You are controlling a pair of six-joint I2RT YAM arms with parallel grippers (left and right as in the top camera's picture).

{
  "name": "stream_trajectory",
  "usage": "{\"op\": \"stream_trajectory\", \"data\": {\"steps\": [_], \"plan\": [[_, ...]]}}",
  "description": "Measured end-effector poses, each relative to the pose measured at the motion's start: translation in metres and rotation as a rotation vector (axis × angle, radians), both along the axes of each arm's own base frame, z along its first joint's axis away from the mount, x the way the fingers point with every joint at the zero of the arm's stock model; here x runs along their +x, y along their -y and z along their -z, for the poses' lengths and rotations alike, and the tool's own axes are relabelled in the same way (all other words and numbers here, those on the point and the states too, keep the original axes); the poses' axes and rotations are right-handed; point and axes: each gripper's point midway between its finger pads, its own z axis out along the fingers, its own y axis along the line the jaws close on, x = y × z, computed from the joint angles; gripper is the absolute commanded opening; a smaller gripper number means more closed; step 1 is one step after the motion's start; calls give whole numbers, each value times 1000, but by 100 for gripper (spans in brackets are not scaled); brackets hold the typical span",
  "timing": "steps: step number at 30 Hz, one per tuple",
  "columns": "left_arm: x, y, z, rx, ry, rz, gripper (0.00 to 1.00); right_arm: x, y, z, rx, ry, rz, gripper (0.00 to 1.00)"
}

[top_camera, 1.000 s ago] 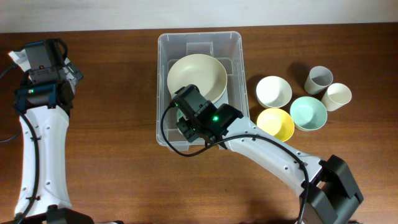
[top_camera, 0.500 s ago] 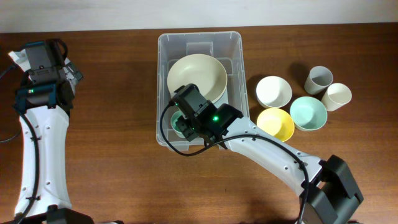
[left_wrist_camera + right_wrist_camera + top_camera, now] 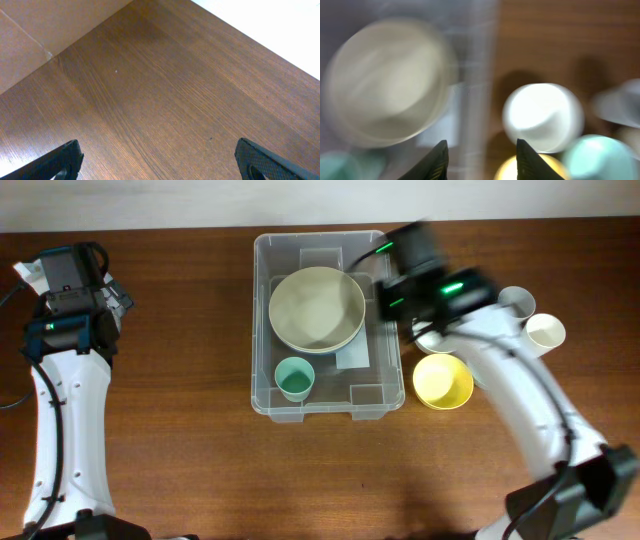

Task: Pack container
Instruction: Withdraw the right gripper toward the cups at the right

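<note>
The left gripper (image 3: 160, 162) hangs over bare table (image 3: 150, 90) at the far left, its fingers spread wide and empty. Mid-table sits the container (image 3: 320, 238), holding a cream bowl (image 3: 317, 308), a green cup (image 3: 294, 379) and a white label (image 3: 352, 356) whose print is too small to read. By its right rim the blurred right gripper (image 3: 481, 160) stands partly parted, gripping nothing, above a white bowl (image 3: 542, 117).

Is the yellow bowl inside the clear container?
No, the yellow bowl rests on the wooden table beside the container, outside its rim.
</note>
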Motion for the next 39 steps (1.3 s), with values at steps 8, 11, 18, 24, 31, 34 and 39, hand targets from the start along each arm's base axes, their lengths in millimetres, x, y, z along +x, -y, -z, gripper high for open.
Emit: {"op": "stream_trajectory", "data": {"steps": [8, 11, 18, 24, 31, 34, 39], "plan": [[0, 0, 0, 0, 0, 0, 99, -6, 194, -3, 54, -6, 490, 48], [0, 0, 0, 0, 0, 0, 100, -17, 238, 1, 84, -9, 594, 48], [0, 0, 0, 0, 0, 0, 100, -20, 289, 41, 131, -77, 715, 49], [0, 0, 0, 0, 0, 0, 100, -3, 298, 90, 150, -146, 729, 49], [0, 0, 0, 0, 0, 0, 99, -2, 301, 129, 174, -224, 768, 49], [0, 0, 0, 0, 0, 0, 99, -4, 305, 140, 182, -245, 786, 49], [0, 0, 0, 0, 0, 0, 100, -7, 311, 145, 184, -256, 800, 49]]}}
